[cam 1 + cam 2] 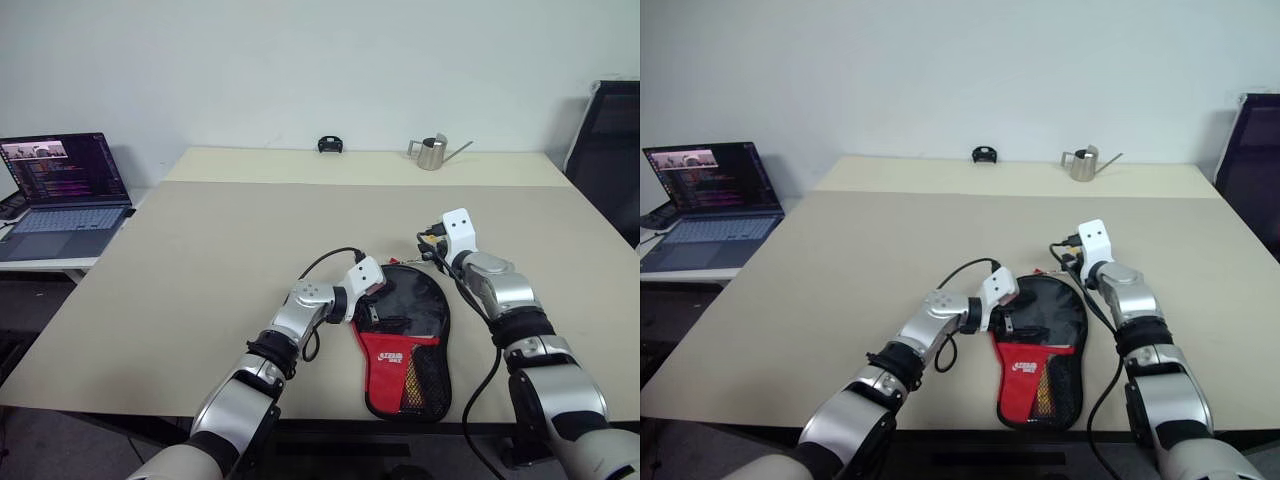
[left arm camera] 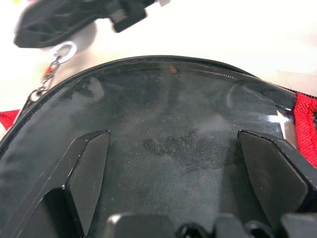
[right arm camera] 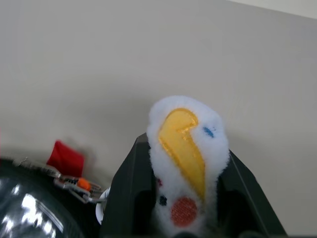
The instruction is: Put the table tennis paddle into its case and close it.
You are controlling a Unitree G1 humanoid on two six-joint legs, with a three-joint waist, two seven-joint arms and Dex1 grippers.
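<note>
Right gripper (image 3: 185,198) clamps plush zip charm (image 3: 187,158); left gripper (image 2: 173,163) wide over case (image 1: 405,335). Risk: chain snaps, case drags.

The case (image 1: 405,340) lies on the table (image 1: 200,260) (near its front edge), between both arms.

The case (image 1: 407,340) lies on the table (image 1: 220,270) near its front edge. The left gripper (image 1: 372,300) is over its left side, the right gripper (image 1: 432,243) just behind it. A watering can (image 1: 432,152) and a small object (image 1: 330,145) sit along the far edge, and a laptop (image 1: 62,195) stands left of the table.
</note>
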